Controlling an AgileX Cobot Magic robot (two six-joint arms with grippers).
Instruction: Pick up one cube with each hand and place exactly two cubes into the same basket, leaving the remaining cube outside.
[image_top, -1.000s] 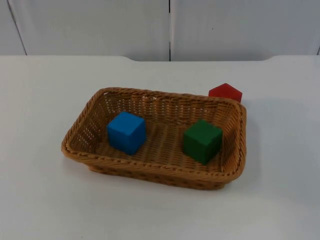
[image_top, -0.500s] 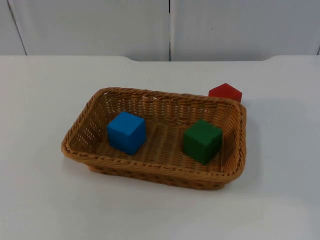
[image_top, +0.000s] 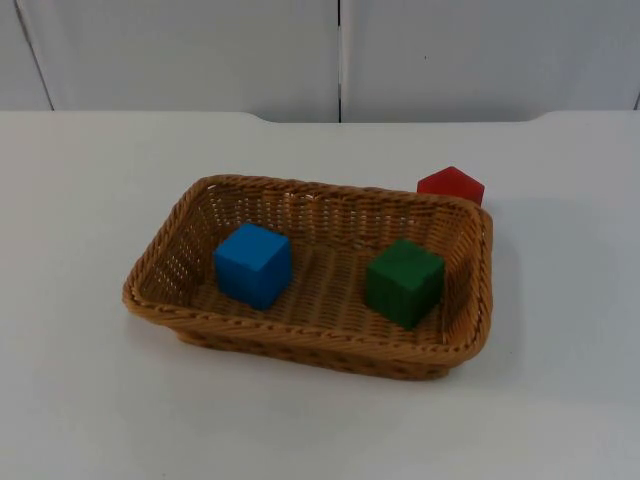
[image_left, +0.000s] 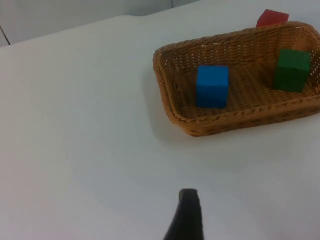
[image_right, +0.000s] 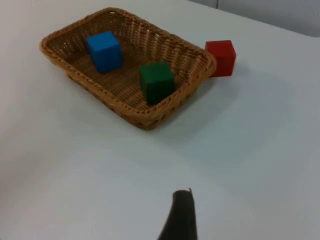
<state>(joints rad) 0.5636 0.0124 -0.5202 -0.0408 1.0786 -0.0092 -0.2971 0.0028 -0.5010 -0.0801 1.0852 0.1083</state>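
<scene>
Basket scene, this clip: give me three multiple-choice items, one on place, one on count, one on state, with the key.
1. Where is the red cube?
A. inside the basket
B. on the table outside the basket's far right corner
C. on top of the green cube

2. How many cubes lie in the basket?
A. one
B. two
C. three

3. What state is the basket in?
A. resting flat on the white table
B. tipped on its side
C. lifted by a gripper

Key: 1 B, the red cube stands beyond the rim; 2 B, the blue cube and green cube sit inside; 3 A, it sits upright, untouched.
</scene>
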